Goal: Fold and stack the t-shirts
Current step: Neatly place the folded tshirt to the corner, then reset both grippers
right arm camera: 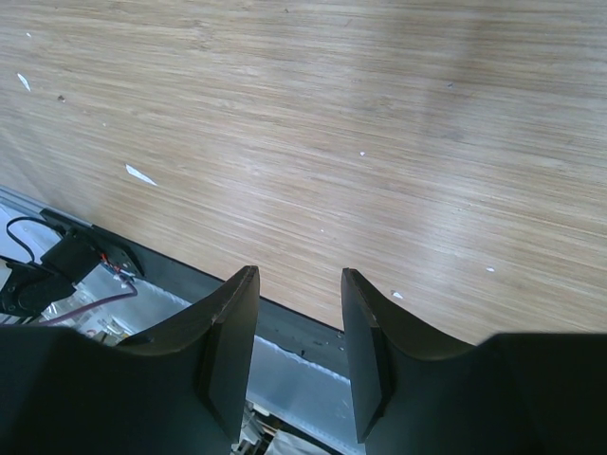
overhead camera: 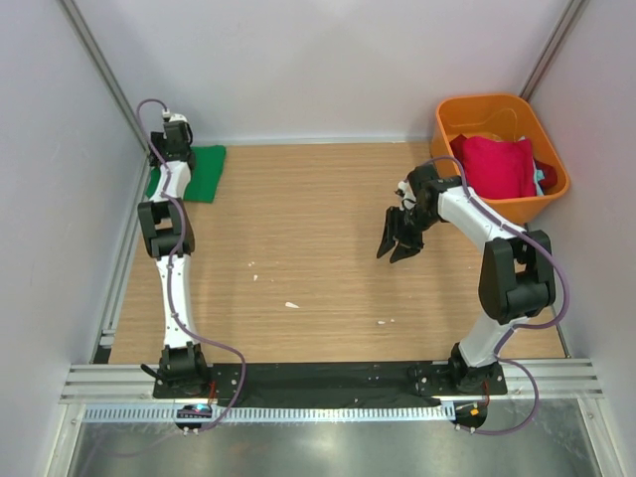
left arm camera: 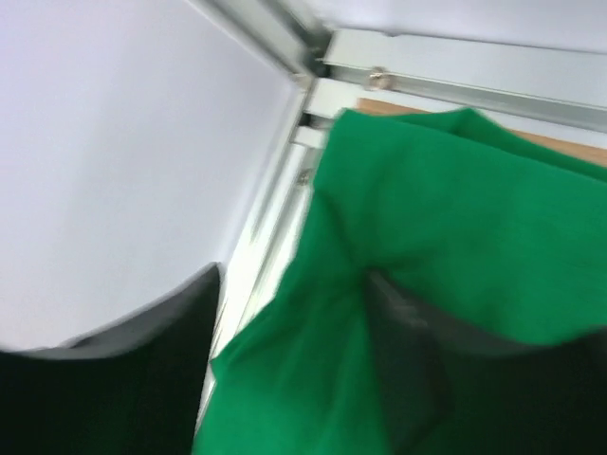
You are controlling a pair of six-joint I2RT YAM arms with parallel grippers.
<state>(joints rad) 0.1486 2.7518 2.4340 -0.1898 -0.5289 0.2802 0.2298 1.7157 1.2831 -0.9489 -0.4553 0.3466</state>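
1. Far left corner of the table (overhead camera: 298, 229): one green t-shirt (overhead camera: 204, 169), flat and roughly rectangular, its left edge by the aluminium rail (overhead camera: 117, 288) along the table's left side.
2. Over the left part of that shirt, the left gripper (left arm camera: 294, 284) with fingers standing apart. Green cloth fills the gap and laps against the finger on the right of the wrist view. That view is blurred, so cannot tell whether any cloth is pinched. From above, fingertips hidden under the arm's own wrist, which also covers a strip of the shirt.
3. Middle of the table: bare wood, with three small white flecks (overhead camera: 291, 304) toward the near side.
4. Right of centre, the right gripper (overhead camera: 392, 256), tilted down over the wood with fingers parted and nothing between them. Well apart from every shirt.
5. Far right corner: one orange bin (overhead camera: 452, 111). Inside, one bright red t-shirt (overhead camera: 494, 164), bunched and taking up most of the room. At its right edge part of a dark red t-shirt and a sliver of a teal t-shirt (overhead camera: 540, 179), the rest buried and impossible to make out. From overhead, the bin's near-left rim is partly blocked by the right arm's forearm.
6. Count: at least four t-shirts — one green, one bright red, one dark red, one teal scrap. Also one bin and two arms, both bases on the black strip (overhead camera: 328, 378) at the near edge.
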